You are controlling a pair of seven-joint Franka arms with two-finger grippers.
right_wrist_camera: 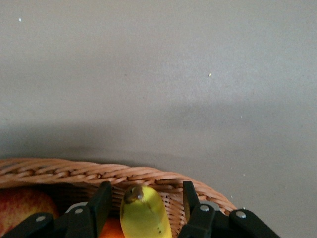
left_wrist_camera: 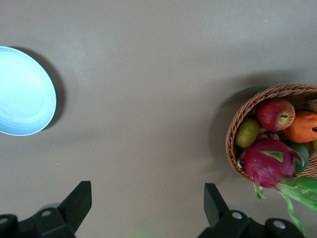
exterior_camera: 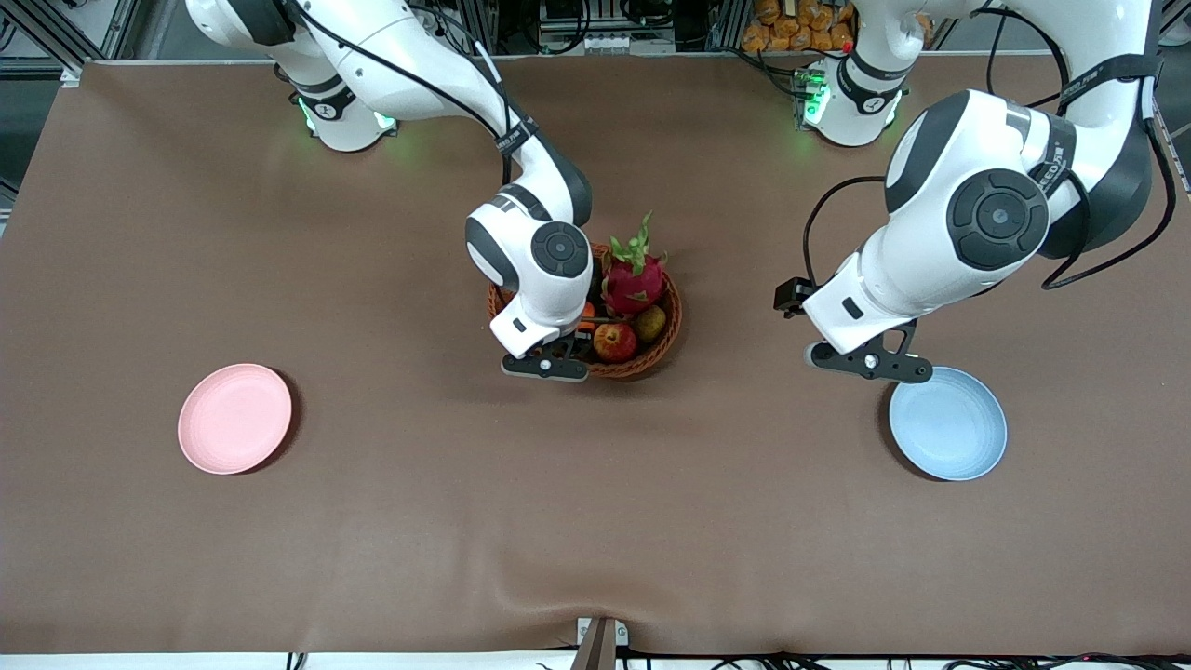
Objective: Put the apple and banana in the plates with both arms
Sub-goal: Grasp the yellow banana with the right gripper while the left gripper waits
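The right gripper [right_wrist_camera: 142, 201] reaches into the basket [exterior_camera: 659, 349], its fingers closing around the banana [right_wrist_camera: 144, 214]. It should lift straight up, clear of the rim. The left gripper [left_wrist_camera: 147, 202] waits high above the table with fingers spread.

Setting: robotics lab, bench-type test cell. Evidence: two white jointed arms, right arm [exterior_camera: 437, 84] and left arm [exterior_camera: 986, 205], bolted at the 12 o'clock edge of the surface [exterior_camera: 595, 521], each base lit green. Surface covered with one plain brown mat, wrinkled at 6 o'clock. Loose black cables [exterior_camera: 819, 214] run along both arms. Aluminium framing and rack hardware [exterior_camera: 595, 23] along the 12 o'clock edge, with cabling visible at 6 o'clock too. Props are staged, not domestic: a wicker basket [exterior_camera: 665, 349] of fruit at centre, a pink plate [exterior_camera: 234, 419] toward 9 o'clock, a blue plate [exterior_camera: 949, 423] toward 3 o'clock. More orange produce [exterior_camera: 791, 23] is stored off the surface at 12 o'clock.
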